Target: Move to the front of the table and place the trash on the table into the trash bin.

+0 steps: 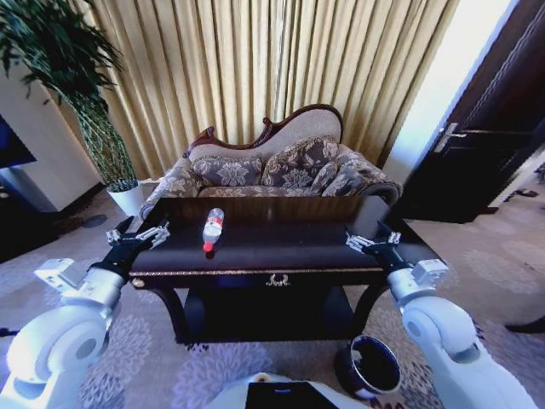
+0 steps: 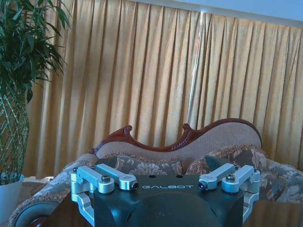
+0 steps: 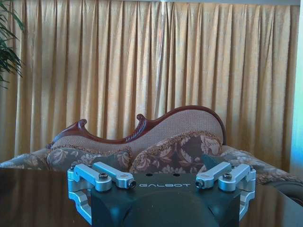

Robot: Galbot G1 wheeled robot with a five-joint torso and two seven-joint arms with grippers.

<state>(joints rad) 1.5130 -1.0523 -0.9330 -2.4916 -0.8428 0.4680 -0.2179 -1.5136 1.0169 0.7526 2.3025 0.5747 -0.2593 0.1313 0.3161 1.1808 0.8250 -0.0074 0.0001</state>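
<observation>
Nearest the robot, the small round dark trash bin with a shiny rim (image 1: 369,365) stands on the patterned carpet (image 1: 170,366) by the front right leg of the table.

The left end effector (image 1: 140,236) hovers at the left end of the large glossy near-black wooden table (image 1: 281,247), fingers spread and released, holding nothing. The right end effector (image 1: 368,242) hovers at the right end, likewise spread and empty. In the left wrist view the left end effector's silver finger links (image 2: 116,178) sit splayed wide, the dark fingertips themselves visible behind them; the right wrist view shows the same of the right end effector's links (image 3: 113,176).

On the tabletop, left of centre and well apart from both end effectors, lies the clear plastic bottle with a red label (image 1: 212,228), cap toward the robot. The table's lower shelf is in deep shadow and hard to make out.

Behind the table stands a floral upholstered sofa with a carved wooden back (image 1: 281,166), its seat hidden by the table. Farther back hang gold pleated curtains (image 1: 255,68), with a tall green plant in a white pot (image 1: 94,119) at the left.
</observation>
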